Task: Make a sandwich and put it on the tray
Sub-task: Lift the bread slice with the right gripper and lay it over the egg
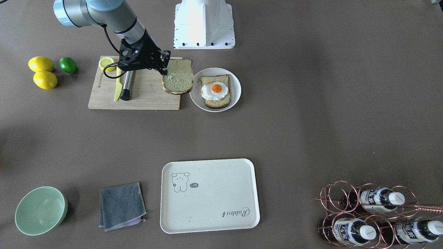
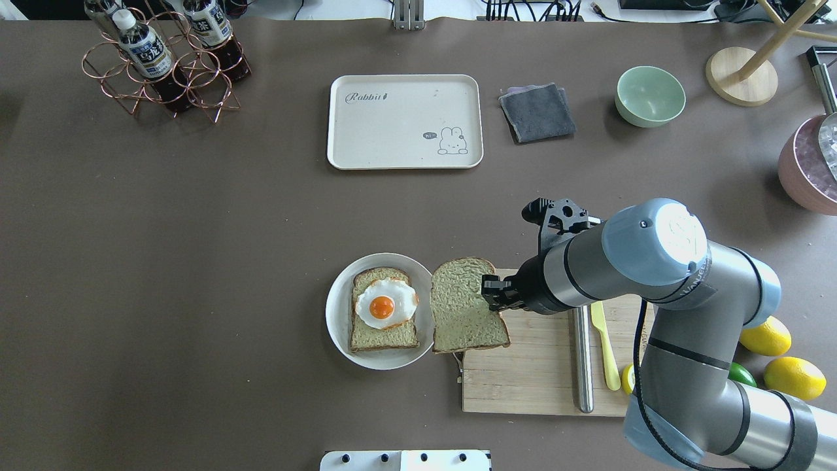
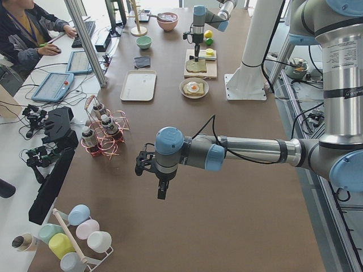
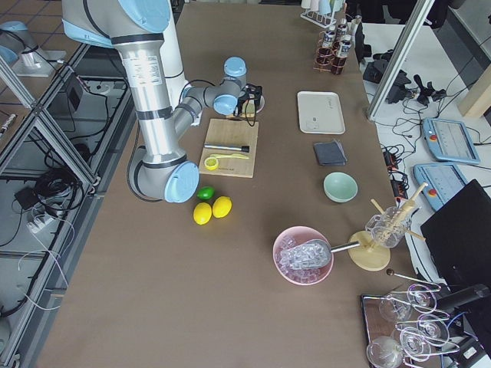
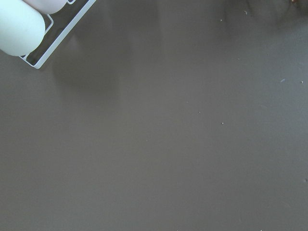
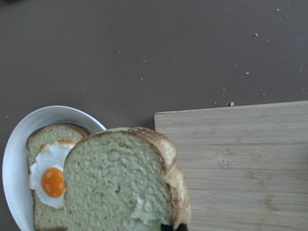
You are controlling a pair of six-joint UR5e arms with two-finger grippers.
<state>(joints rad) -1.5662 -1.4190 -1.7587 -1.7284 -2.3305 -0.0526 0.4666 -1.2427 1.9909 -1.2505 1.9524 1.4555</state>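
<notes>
Half done: pinching top slice edgewise in right jaws; left jaws empty, cannot tell whether open.
Carry level over egg, square crusts with lower slice, touch down before releasing.

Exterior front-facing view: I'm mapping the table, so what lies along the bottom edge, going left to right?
In order: green bowl, grey cloth, tray, copper bottle rack.

One bread slice is carrying the egg. The other slice is hovering just beside it. The cream tray is sitting well apart.
</notes>
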